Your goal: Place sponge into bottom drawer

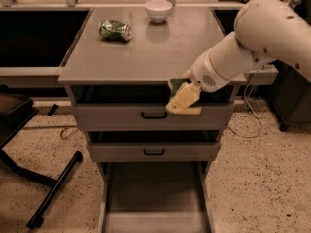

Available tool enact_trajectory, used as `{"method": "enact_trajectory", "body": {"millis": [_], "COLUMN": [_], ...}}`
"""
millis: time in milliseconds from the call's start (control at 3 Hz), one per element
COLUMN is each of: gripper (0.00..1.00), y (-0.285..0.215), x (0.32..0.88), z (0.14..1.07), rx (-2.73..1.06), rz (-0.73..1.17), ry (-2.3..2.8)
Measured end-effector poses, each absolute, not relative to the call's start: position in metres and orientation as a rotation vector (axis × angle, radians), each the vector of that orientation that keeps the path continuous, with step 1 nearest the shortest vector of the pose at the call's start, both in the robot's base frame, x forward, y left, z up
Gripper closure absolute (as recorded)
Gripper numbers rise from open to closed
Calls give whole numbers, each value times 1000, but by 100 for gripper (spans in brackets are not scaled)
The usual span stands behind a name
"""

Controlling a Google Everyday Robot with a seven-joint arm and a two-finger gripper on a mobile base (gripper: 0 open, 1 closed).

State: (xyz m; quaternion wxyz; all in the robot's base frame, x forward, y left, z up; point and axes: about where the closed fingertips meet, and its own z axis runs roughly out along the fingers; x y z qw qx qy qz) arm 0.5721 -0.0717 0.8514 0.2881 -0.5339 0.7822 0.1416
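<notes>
The sponge (183,100), yellow with a dark green layer, hangs in the air in front of the top drawer's right half, just below the tabletop's front edge. My gripper (187,92) is shut on it, at the end of the white arm (252,42) that reaches in from the upper right. The bottom drawer (153,193) is pulled out toward the camera below the two upper drawers; it is a long grey tray with nothing in it. The sponge is well above it.
A dented green can (115,30) and a white bowl (159,9) sit at the back of the grey tabletop (141,57). Two shallower drawers with black handles (154,115) (154,152) are slightly open. A black chair base (46,183) stands at the left.
</notes>
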Motion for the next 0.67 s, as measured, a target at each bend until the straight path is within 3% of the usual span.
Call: {"method": "enact_trajectory", "body": {"millis": [333,667], "gripper": [100,100], "y": [-61,-60], "x": [527,527], "z": [818,819], "rx": [-1387,-1387], "rz": [393,393], "ry": [2122,2121]}}
